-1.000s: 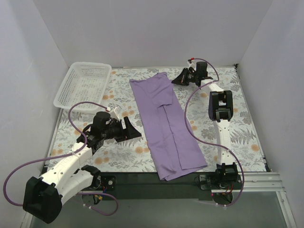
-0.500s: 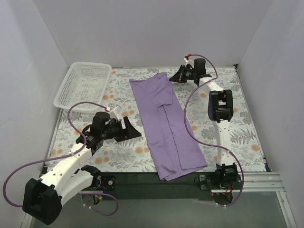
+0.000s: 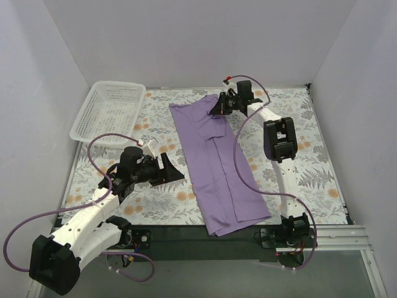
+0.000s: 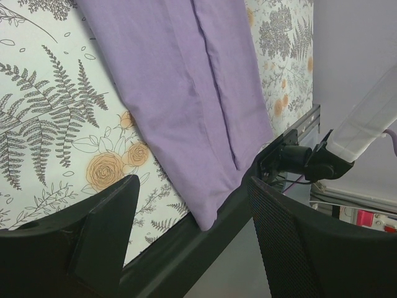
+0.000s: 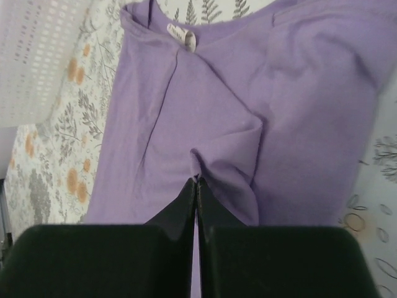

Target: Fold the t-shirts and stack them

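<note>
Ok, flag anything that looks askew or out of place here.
The purple t-shirt lies slanted across the table, and its near end droops over the front edge, seen clearly in the left wrist view. Below the neck label, the right gripper is shut on a pinch of fabric, puckering it.

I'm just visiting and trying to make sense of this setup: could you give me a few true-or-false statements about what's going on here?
1. The purple t-shirt lies inside the white basket. False: it lies on the floral table.
2. The right gripper is shut, pinching the purple t-shirt's fabric. True.
3. The left gripper grips the purple t-shirt. False: it is open, beside the shirt.
4. The white basket sits at the table's far left. True.
</note>
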Available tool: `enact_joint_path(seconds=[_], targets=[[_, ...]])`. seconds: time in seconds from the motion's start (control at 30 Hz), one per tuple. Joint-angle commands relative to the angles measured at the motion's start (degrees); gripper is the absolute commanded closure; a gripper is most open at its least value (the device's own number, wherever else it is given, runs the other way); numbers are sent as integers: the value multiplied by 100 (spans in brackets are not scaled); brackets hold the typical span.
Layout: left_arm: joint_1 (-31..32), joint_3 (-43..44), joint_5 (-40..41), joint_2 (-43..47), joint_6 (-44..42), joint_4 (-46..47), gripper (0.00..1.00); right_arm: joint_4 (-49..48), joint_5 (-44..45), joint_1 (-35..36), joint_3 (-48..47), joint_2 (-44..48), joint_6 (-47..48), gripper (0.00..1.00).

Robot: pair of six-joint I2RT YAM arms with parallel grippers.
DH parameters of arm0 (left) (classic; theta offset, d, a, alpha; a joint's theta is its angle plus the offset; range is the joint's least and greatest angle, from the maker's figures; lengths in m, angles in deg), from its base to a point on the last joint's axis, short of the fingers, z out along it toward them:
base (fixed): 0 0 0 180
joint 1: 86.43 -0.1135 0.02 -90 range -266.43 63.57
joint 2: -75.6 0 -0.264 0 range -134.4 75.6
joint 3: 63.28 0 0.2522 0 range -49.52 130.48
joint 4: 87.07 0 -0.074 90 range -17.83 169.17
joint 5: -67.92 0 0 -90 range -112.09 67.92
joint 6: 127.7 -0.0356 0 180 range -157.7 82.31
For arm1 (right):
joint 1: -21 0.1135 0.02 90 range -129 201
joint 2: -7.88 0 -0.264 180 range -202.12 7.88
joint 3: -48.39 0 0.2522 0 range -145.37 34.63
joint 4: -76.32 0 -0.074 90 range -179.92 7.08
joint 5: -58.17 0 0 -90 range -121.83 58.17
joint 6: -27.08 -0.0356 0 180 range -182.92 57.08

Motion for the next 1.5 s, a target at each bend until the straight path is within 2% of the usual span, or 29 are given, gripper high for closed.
enact_joint_path(seconds=[0.0,0.13,0.23,0.27,0.4,0.47,0.53,0.63,0.67,0.73,0.77,0.83,0.87,0.9,0.93,0.97,1.0,1.1,1.13,1.17,1.23,1.27,1.33,1.37,1.47], targets=[[25,15,19,128,-116,-56,31,592,538,377,34,523,964,97],[16,-3,19,155,-107,-57,31,1041,1144,755,139,707,1722,93],[16,15,1,163,-116,-57,31,1182,1356,931,236,944,2083,73],[25,15,-8,172,-116,-57,31,1269,1365,949,228,1006,2127,59],[16,50,10,225,-151,-92,31,1507,1401,932,210,1470,2731,46],[16,85,28,269,-160,-118,31,1639,1112,914,315,1691,3067,38],[25,94,36,312,-177,-127,30,1806,708,835,507,2042,3707,36],[16,94,97,374,-221,-127,30,2008,-503,590,981,2552,4297,33],[25,94,115,374,-247,-118,30,2130,-1264,511,1131,2684,4594,34],[25,129,98,340,-361,-83,29,2359,-2049,326,1866,3245,5113,35],[25,190,2,304,-414,-83,29,2839,-2115,299,2202,3778,6177,34],[25,287,-165,173,-633,-65,29,3404,-1993,316,2896,4413,7221,34],[129,400,-218,137,-704,-57,29,3493,-1696,316,3909,4782,7626,33],[235,462,-262,102,-774,-57,29,3494,-1537,316,4371,5551,8213,32],[401,507,-219,58,-827,-57,29,3494,-1379,308,4915,5951,8514,31],[829,559,-149,49,-984,-39,29,3503,-1081,308,5365,6329,8735,27],[1086,629,69,23,-1047,13,29,3477,-930,299,6213,7063,8981,25],[2193,779,535,22,-1319,162,29,3503,-595,133,7420,8438,8992,17],[2492,788,711,40,-1416,233,29,3503,-612,36,7635,8746,8957,15],[3086,788,939,58,-1495,277,29,3581,-665,-156,7846,9028,8939,12],[3635,788,1457,-12,-1837,348,29,3817,-613,-254,8198,9566,8782,12],[4124,780,1617,-65,-1960,348,29,3880,-630,-333,8304,9767,8755,12],[4810,736,2186,-318,-2224,356,29,4090,-848,-509,8558,9953,8972,11],[5041,727,2407,-416,-2303,374,29,4144,-928,-762,8507,10058,8957,11],[5848,692,3486,-907,-2559,392,29,4153,-893,-948,8191,9928,8685,12]])
